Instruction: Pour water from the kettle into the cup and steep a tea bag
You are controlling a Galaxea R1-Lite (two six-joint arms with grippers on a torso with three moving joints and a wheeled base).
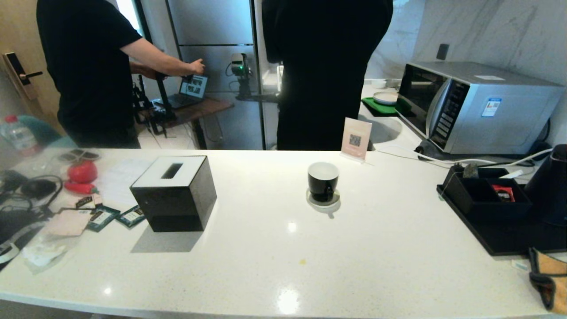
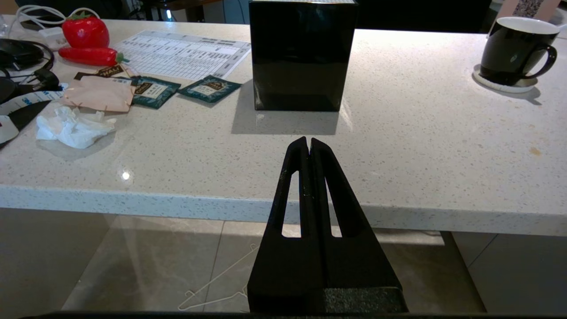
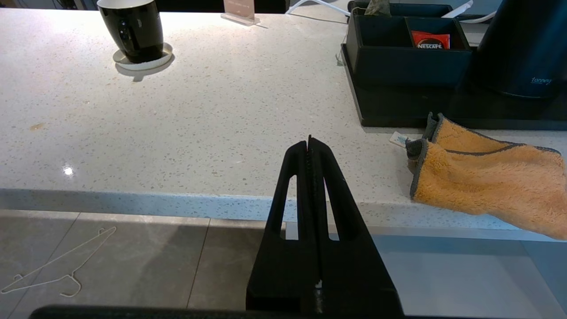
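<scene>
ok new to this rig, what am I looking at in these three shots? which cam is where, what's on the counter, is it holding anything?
It is a wheeled robot with two arms. The wide picture comes from its head; the other two come from cameras on each wrist, behind the fingers. The left gripper and right gripper are both shut and empty, near the counter's front edge. On the counter: a black cup on a saucer, a black tissue box, tea bag packets, a tray with the kettle, and an orange cloth. Two people stand behind.

cup [image 1: 323, 181] on saucer [image 1: 324, 199], mid-counter; kettle [image 1: 550, 186] far right
</scene>
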